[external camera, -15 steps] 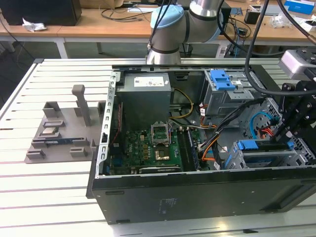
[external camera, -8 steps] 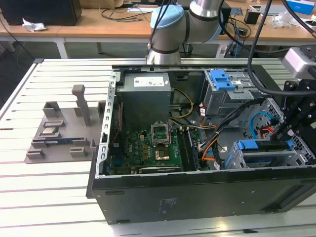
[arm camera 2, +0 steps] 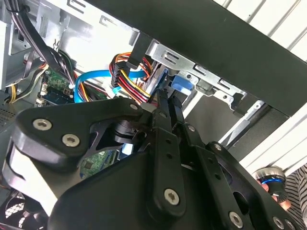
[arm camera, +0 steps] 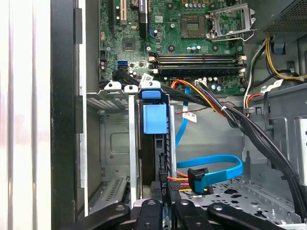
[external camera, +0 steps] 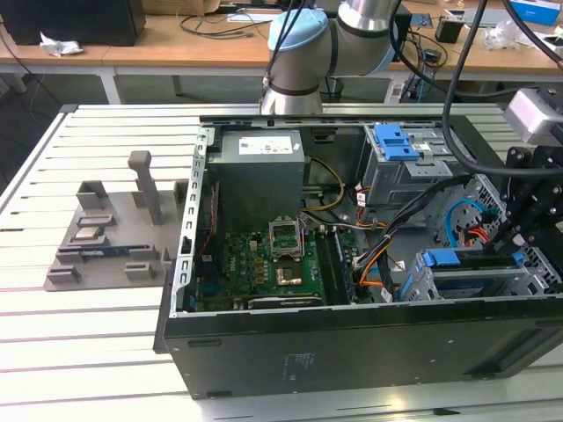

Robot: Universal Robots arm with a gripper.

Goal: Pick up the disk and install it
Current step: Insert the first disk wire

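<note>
In both wrist views the gripper (arm camera 2: 167,96) (arm camera: 165,208) is seen closest to the lens, low in the frame. In the second wrist view its fingers (arm camera 2: 160,143) are drawn nearly together, with only a narrow slit between them. Whether anything is pinched there cannot be told. Just beyond the tips, in the first wrist view, the disk (arm camera: 156,148) is seen standing on edge in a slot of the drive cage (arm camera: 115,143), with its blue rail end at the centre of the frame. An empty slot is left beside it toward the frame's left. A blue data cable (arm camera: 216,165) and a black cable bundle (arm camera: 249,129) crowd the lower right, so little room is left on that side. The motherboard (arm camera: 192,48) is shown across the top. Only in the exterior view is the wider setting given. The open computer case (external camera: 308,352) lies on the slatted bench (external camera: 88,352), and the disk (external camera: 475,283) sits in the cage at the lower right, close against the case's near wall. The gripper (external camera: 508,251) is lowered onto it from above. Farther back the power supply (external camera: 259,167) is seen, a grey fixture (external camera: 114,233) stands at the left, and the arm (external camera: 308,44) is at the top edge.
</note>
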